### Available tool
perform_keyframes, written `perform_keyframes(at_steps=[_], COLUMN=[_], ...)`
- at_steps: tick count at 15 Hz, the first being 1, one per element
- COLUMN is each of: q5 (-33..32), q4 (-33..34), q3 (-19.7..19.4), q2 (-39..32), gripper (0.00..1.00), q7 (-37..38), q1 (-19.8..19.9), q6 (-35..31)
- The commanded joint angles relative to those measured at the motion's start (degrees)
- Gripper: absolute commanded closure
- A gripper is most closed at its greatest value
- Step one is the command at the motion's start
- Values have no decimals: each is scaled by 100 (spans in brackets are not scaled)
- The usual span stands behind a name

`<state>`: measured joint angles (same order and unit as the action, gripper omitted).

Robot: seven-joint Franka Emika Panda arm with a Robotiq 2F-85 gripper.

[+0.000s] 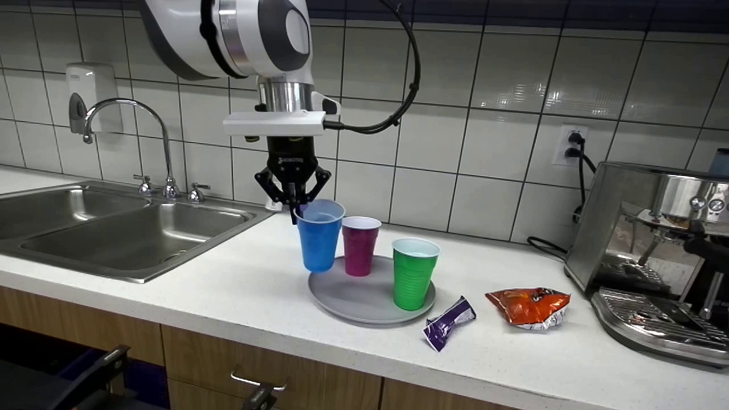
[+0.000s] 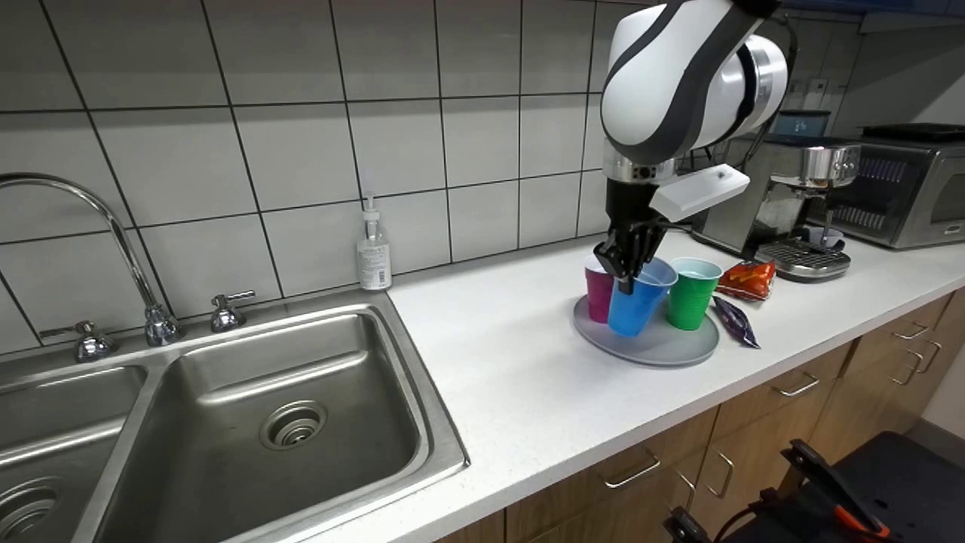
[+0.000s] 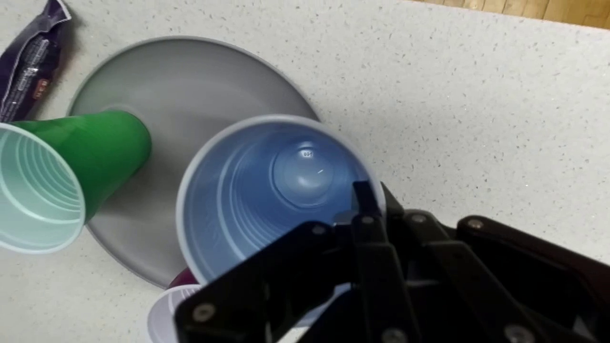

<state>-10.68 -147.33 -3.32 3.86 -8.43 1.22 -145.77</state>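
Note:
My gripper (image 1: 295, 213) is shut on the rim of a blue plastic cup (image 1: 318, 242). In the wrist view one fingertip lies inside the blue cup (image 3: 257, 190) and one outside its wall. The cup leans slightly, mouth up, over the edge of a round grey plate (image 1: 364, 302); whether its base touches the plate I cannot tell. A magenta cup (image 1: 360, 250) stands upright behind it on the plate, mostly covered by the gripper in the wrist view. A green cup (image 1: 413, 279) with a pale inside stands on the plate's far side from the gripper.
A purple wrapped packet (image 1: 450, 322) and an orange snack bag (image 1: 529, 307) lie beside the plate. A coffee machine (image 1: 632, 228) stands past them. The steel double sink (image 2: 294, 377) with its tap (image 2: 128, 249) and a soap bottle (image 2: 374, 260) are on the opposite side.

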Motion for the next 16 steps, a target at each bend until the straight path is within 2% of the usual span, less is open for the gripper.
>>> perform_keyframes(at_steps=[1, 16], q5=[-171, -861], q4=[-198, -86], q3=[-52, -211], q2=[234, -71], gripper=[99, 99], q7=[-340, -284], q1=[127, 341], q6=[12, -77])
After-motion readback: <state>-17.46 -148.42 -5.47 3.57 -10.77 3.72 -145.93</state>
